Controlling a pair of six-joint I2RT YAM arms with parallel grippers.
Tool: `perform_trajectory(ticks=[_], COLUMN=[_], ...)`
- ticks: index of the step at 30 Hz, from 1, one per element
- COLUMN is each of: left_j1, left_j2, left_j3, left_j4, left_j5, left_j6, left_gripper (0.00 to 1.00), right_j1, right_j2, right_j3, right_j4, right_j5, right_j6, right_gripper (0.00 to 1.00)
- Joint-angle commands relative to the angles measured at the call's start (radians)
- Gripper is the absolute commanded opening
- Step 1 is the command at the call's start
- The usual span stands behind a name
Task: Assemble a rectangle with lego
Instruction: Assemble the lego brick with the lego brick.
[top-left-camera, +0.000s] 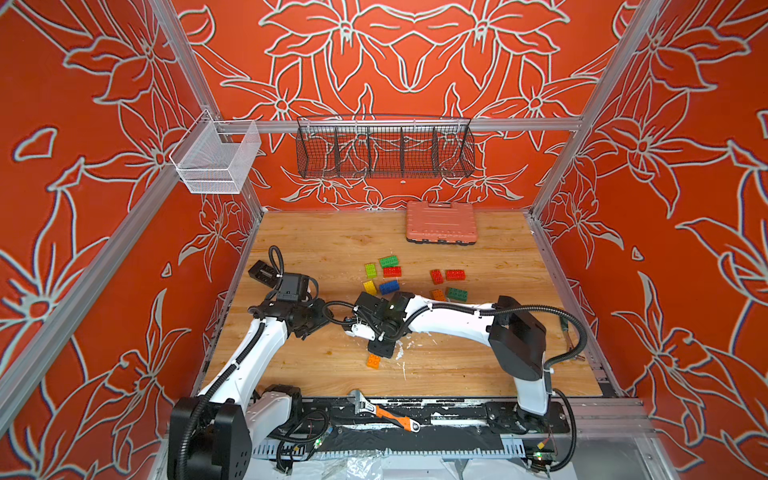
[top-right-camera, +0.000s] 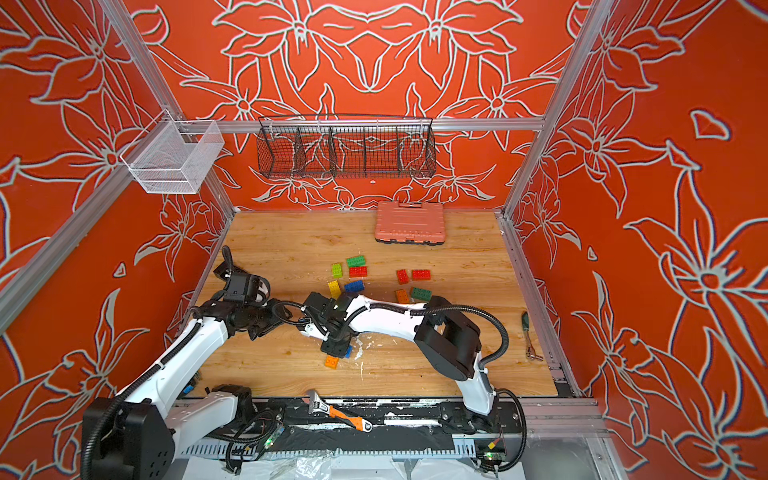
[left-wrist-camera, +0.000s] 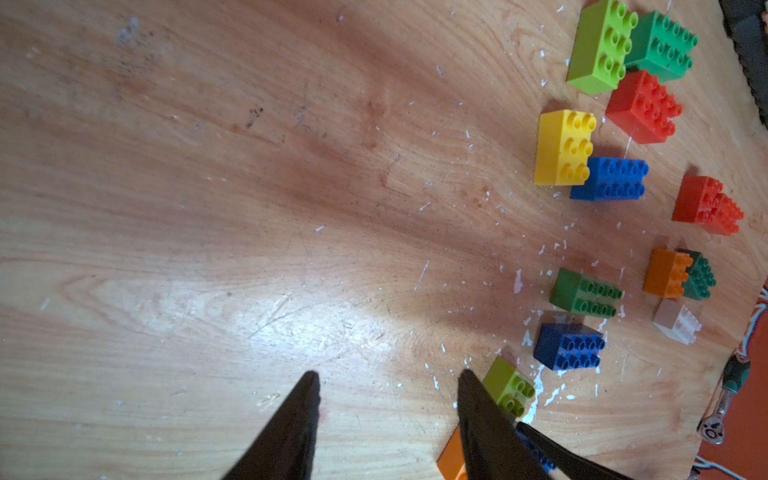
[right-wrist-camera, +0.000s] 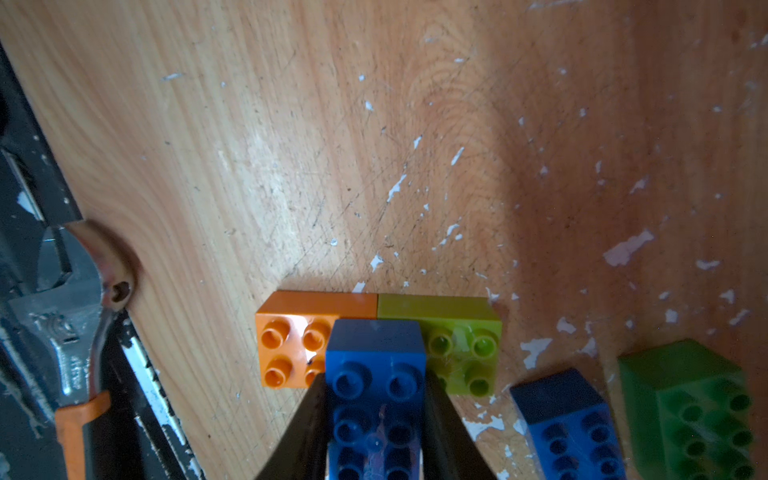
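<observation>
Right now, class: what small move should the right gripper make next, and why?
Probably press straight down. The right gripper holds the blue brick over the seam where the orange brick and lime brick sit side by side; whether it is seated cannot be told, so a short push should lock all three.

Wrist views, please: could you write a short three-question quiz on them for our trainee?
1. Which brick does the right end effector grip?
A. red brick
B. blue brick
C. yellow brick
2. True or false: in the right wrist view, the orange brick and the lime brick touch side by side.
3. Fill in: the left end effector is ___ and holds nothing.

Key: 1 B; 2 true; 3 open.
</observation>
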Motion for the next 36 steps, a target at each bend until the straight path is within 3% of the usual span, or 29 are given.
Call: perform_trajectory(ticks=[1, 10, 25, 29, 36], left_j1=[0.007, 0.008, 0.008, 0.007, 0.008], left_j2=[0.01, 0.012, 0.018, 0.025, 0.024], left_j3=[0.017, 0.017, 0.016, 0.018, 0.015], left_j4=[-0.015, -0.014, -0.008, -0.009, -0.008], left_j5=[0.011, 0.017, 0.021, 0.024, 0.025], left_j6=[0.006, 0.006, 0.005, 0.005, 0.006], left_gripper=[0.52, 0.52, 0.52, 0.52, 0.52], right_j1=[-0.01, -0.03, -0.028, -0.013, 0.005], right_j2=[0.041, 0.066, 0.079, 0.117, 0.145], right_j3=[0.004, -0.021, -0.137, -0.128, -0.131], right_j4=[-0.042, -0.072, -0.016, -0.037, -0.053], right_j5=[-0.04, -0.105, -0.056, 0.039, 0.066], right_j6=[-0.023, -0.034, -0.038, -0.044, -0.061], right_gripper=[0.11, 0.08, 0.01, 0.0, 0.0])
